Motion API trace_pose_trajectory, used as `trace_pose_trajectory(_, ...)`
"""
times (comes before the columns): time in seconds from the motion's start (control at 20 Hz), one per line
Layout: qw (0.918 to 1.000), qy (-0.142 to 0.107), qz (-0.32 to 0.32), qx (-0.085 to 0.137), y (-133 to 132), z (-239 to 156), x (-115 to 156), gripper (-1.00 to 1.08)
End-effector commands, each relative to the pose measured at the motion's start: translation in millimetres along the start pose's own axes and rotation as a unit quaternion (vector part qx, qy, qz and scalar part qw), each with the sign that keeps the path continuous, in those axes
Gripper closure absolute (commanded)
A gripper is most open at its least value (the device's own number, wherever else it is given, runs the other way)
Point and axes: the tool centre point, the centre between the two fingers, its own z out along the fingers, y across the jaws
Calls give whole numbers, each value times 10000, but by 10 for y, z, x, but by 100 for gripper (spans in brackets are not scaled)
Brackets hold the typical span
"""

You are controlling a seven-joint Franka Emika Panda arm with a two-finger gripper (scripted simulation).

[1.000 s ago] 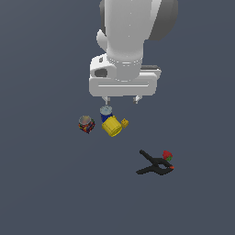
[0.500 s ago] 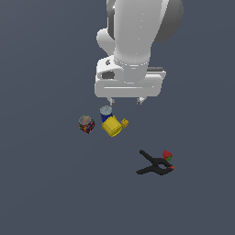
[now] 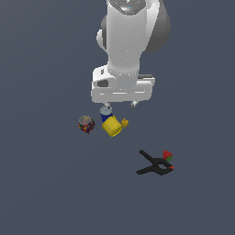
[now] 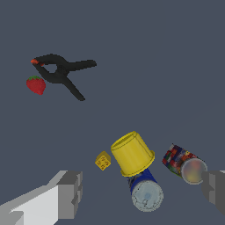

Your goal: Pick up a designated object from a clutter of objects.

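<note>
The designated object, a small blue can (image 3: 106, 113) with a silver-grey top, stands in the clutter of objects just behind the yellow cup (image 3: 111, 126). In the wrist view the blue can (image 4: 145, 190) touches the tipped yellow cup (image 4: 132, 154). My gripper (image 3: 120, 105) hangs open just above the can. In the wrist view the gripper (image 4: 143, 193) has its two grey fingers (image 4: 70, 193) wide apart, with the can between them and nothing held.
A tiny yellow block (image 4: 103, 161) lies beside the cup. A multicoloured can (image 3: 86, 124) lies on the exterior view's left of the cup. A black spring clamp (image 3: 155, 165) and a red strawberry (image 3: 167, 155) lie apart on the right.
The gripper has come down toward the blue can and shifted a little to the exterior view's left. The objects have not moved.
</note>
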Motion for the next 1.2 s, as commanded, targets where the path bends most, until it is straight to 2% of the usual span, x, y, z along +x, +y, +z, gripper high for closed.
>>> trace_pose_trajectory(0.0,10000,7,-70,11,66,141,-72,-92)
trace_pose_trajectory(0.3,9995,40,-296,44,258,576,-349,-92)
trace_pose_trajectory(0.7,9980,94,-614,83,477,1150,-860,-92)
trace_pose_trajectory(1.15,9963,138,-841,102,582,1515,-1307,-92)
